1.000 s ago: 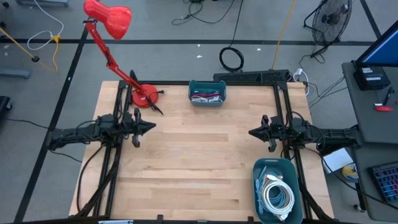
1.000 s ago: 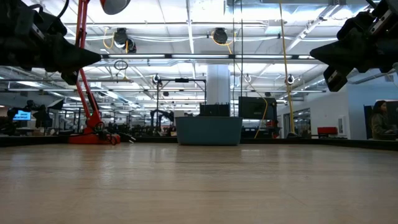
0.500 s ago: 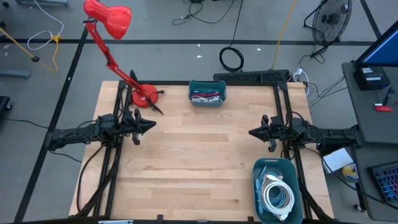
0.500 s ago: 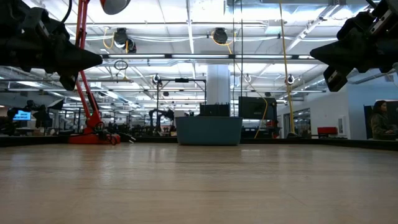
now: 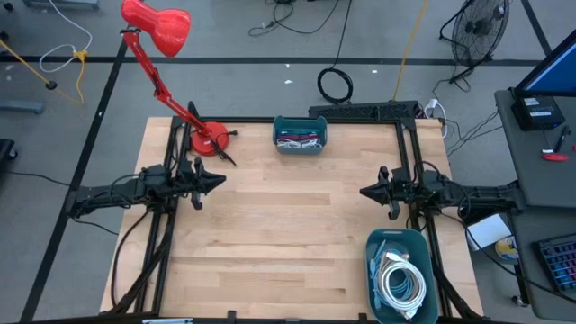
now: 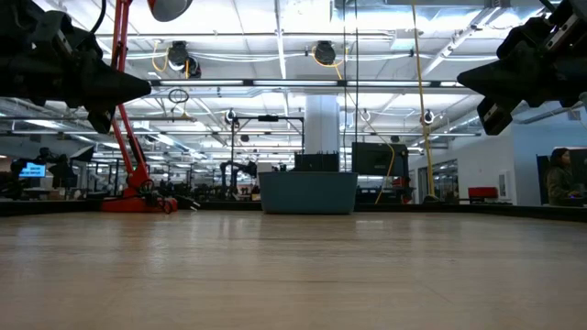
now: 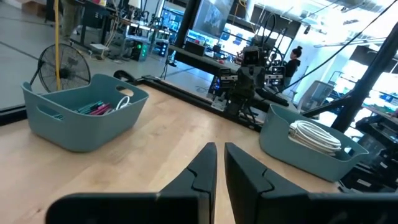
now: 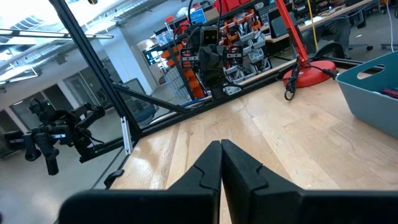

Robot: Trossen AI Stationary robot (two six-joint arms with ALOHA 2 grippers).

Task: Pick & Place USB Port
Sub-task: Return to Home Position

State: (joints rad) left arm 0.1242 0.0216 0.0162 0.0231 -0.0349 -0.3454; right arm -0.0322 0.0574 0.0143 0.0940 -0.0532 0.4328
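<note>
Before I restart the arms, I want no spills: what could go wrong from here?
The teal plastic bin holding the coiled white cable sits at the wooden table edge, near the right gripper; a low swing might shove it off. The red desk lamp stands near the left gripper and might get clipped.

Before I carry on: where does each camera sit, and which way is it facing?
High: overhead, straight down on table; both arms, left gripper and right gripper facing inward.
Low: table height, looking level at far bin; arms in top corners.
Left wrist: across to cable bin; own fingers.
Right wrist: across to lamp; own fingers.
Shared: all four show far bin.
</note>
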